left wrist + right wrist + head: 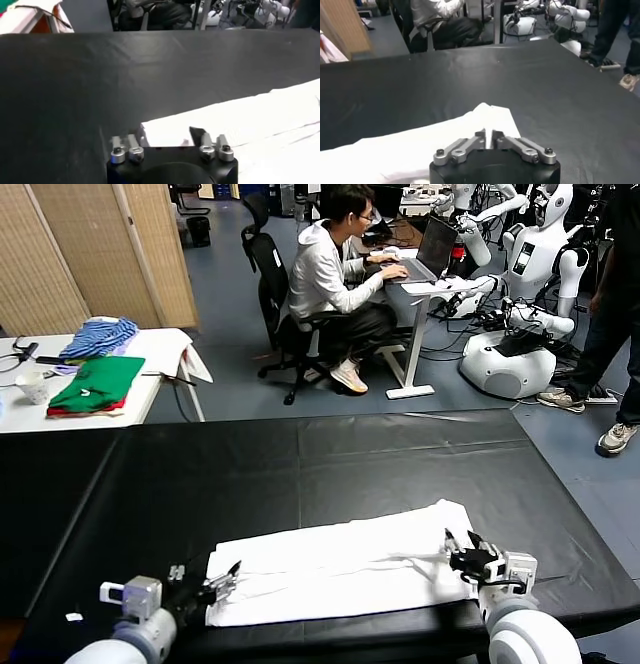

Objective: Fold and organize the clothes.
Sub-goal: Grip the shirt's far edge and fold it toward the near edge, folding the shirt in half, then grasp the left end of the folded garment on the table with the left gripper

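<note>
Black table (350, 464) | white T-shirt (340, 569) folded | pink print hidden

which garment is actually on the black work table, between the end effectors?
The white T-shirt, spread flat as a long band on the black table. The green folded garment and blue striped cloth sit on the white side table.

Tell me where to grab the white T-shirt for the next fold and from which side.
Take the white T-shirt at its two near-edge corners, coming from the robot's side of the black table. It lies flat as a long band across the robot, and the left claw and right claw already sit at its two ends, so each likely needs only a short reach.
</note>
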